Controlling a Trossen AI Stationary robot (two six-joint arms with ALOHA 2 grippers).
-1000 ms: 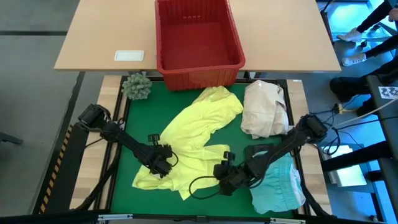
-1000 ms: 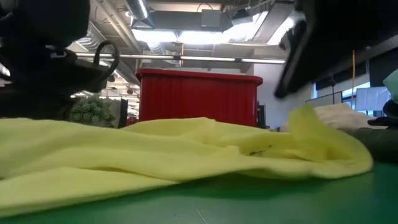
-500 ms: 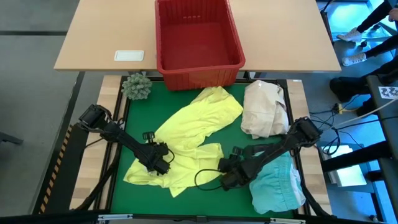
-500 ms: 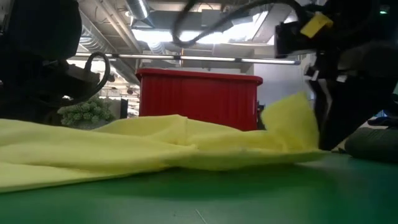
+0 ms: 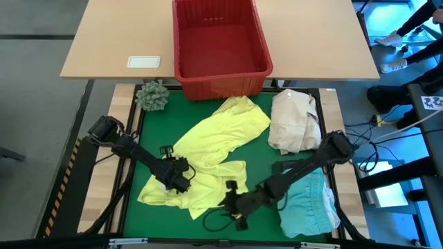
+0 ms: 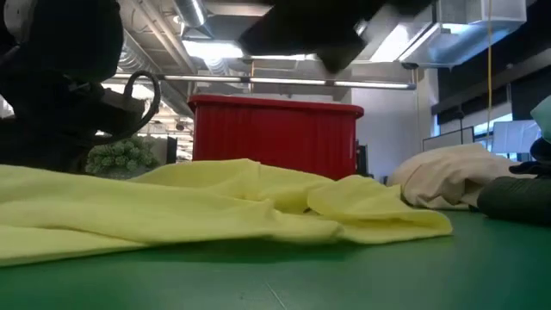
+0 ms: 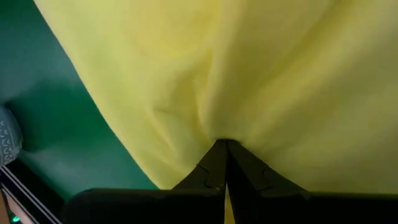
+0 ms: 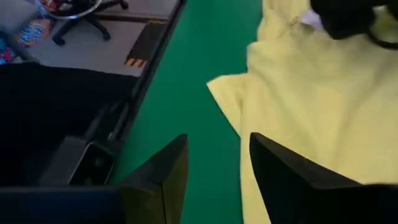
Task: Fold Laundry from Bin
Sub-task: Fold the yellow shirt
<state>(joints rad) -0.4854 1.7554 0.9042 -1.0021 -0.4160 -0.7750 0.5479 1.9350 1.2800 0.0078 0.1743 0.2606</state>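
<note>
**Ana:** Where the table's left edge meets the green mat (image 5: 259, 166), what sits there?

**Ben:** At the far left corner lies a small green spiky ball (image 5: 152, 95), beside a white card (image 5: 144, 61) on the wooden tabletop beyond. Nearer the front, the left arm reaches in from the left, and the left gripper (image 5: 178, 179) rests low on the yellow garment (image 5: 218, 142).

**Ana:** Is that claw holding anything?

**Ben:** Yes. Its wrist view shows both dark fingers (image 7: 214, 165) pressed together with a pinch of yellow cloth gathered between their tips.

**Ana:** And the garment itself?

**Ben:** It is spread across the middle of the mat, rumpled, running from the near left toward the red bin (image 5: 220, 48). The bin stands at the far edge, behind the mat, with nothing showing inside it from above.

**Ana:** Farther right?

**Ben:** The right gripper (image 5: 232, 206) hovers near the front of the mat, just beside the garment's near edge. Its fingers (image 8: 161, 177) stand apart, with only green mat and the yellow hem between them; nothing is held.

**Ana:** And at the right side?

**Ben:** A cream-white cloth bundle (image 5: 294, 121) lies at the far right, a dark garment (image 5: 291, 168) is partly hidden under the right arm, and a light turquoise garment (image 5: 311, 207) fills the near right corner.
</note>
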